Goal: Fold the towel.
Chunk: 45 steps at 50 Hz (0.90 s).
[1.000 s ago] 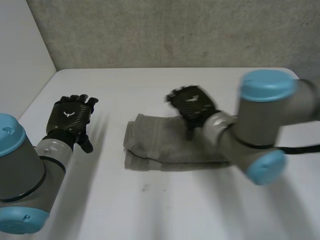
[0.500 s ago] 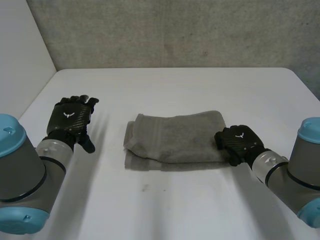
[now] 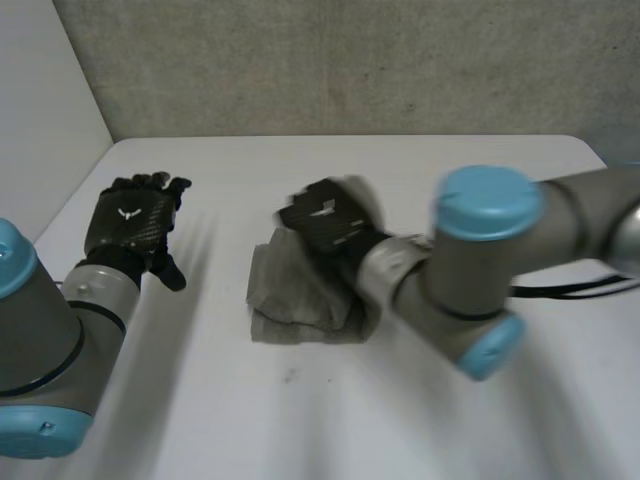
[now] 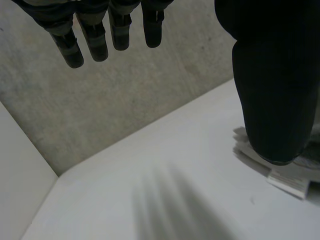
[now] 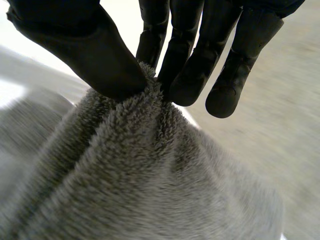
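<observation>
Right robot hand: the right robot hand (image 3: 325,222) is closed in a pinch on the towel (image 3: 300,295). In the right wrist view its thumb (image 5: 75,45) and fingers (image 5: 192,75) squeeze a raised ridge of the fluffy cloth between them.
Right arm: the right arm (image 3: 480,270) reaches in across the towel's right side and hides that part of it.
Left robot hand: the left robot hand (image 3: 130,225) is open and holds nothing. Its fingers (image 4: 95,35) are straight, and it hovers well apart from the towel, to the towel's left.
Towel: grey and bunched in loose folds, it lies near the middle of the surface (image 3: 300,420). The pinched part is at its far side.
Surface: white.
Wall: a grey wall (image 3: 350,60) stands behind the surface.
</observation>
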Each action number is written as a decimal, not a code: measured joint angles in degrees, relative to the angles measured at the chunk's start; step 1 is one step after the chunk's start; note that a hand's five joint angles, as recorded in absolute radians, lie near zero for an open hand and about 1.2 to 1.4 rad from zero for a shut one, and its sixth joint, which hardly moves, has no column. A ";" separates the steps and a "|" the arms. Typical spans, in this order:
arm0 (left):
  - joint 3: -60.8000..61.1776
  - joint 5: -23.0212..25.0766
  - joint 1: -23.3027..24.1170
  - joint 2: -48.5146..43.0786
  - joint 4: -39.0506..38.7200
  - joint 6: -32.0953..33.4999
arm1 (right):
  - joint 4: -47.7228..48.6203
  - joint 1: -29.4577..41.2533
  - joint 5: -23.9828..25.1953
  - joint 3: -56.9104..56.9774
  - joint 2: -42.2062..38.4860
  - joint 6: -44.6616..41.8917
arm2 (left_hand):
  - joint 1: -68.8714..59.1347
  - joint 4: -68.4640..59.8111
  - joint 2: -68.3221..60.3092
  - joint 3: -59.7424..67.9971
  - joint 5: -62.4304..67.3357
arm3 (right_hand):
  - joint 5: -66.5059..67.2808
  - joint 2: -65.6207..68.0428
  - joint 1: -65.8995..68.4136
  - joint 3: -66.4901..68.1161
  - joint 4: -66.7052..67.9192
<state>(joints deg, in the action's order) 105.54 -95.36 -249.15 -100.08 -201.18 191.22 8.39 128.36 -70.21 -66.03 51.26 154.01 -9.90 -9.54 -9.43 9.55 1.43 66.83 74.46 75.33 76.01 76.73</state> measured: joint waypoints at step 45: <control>-22.98 2.64 8.61 -27.70 10.81 -10.45 | -17.71 -4.56 -10.34 12.40 -14.18 17.96 | 0.00 -0.05 -0.13 0.09 0.00 | -63.35 -59.46 -62.45 -61.84 -62.00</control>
<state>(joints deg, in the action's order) 82.56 -92.72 -240.54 -127.78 -190.37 180.77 -9.32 123.80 -80.55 -53.63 37.08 171.98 -9.90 -9.59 -9.56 9.65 1.42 3.48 15.00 12.88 14.17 14.74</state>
